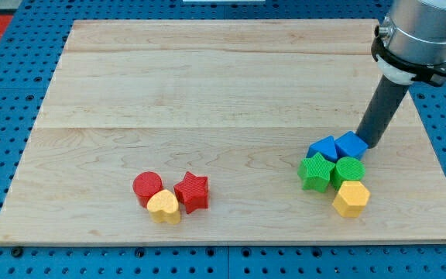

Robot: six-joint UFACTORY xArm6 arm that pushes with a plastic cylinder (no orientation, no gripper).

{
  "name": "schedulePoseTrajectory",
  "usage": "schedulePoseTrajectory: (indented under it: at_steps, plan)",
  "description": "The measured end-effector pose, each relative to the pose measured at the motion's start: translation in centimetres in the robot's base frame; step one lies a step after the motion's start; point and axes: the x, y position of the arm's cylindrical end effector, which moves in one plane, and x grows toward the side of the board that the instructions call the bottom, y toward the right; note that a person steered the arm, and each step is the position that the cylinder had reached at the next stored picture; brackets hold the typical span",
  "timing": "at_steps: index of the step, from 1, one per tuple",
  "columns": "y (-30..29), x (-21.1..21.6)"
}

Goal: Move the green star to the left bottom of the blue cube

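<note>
Nearest the view's bottom, far off to the left of my tip (pixel 368 143), sit three blocks bunched together: a yellow heart (pixel 164 207), a red cylinder (pixel 147 186) and a red star (pixel 192 192). Closer in, below my tip, a yellow hexagon (pixel 351 199) lies under a green cylinder (pixel 348 170), with the green star (pixel 315 171) just left of that cylinder. Above these, two blue blocks touch each other: a blue cube (pixel 351 145) right against my tip on its left side, and a second blue block (pixel 324 148), shape unclear, further left. The end effector is a bare rod, with nothing to spread or pinch; its end rests on the surface (pixel 207 93) at the cube's right edge. I judge the task nearly or already met: the star lies down and left of the cube, touching the cluster, so little beyond a small tidy-up seems left. No brand, label or writing is readable anywhere.
</note>
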Motion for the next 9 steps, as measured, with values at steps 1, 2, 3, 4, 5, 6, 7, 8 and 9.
schedulePoseTrajectory:
  at_steps: [1,2,3,4,5,6,7,8,9]
  plan:
    - [0.0,-0.1]
    - [0.0,-0.3]
    - [4.1,-2.5]
    - [7.6,-0.2]
    - [4.2,3.4]
    - [3.0,5.8]
    - [4.9,8.4]
    - [-0.9,14.2]
    - [-6.7,11.8]
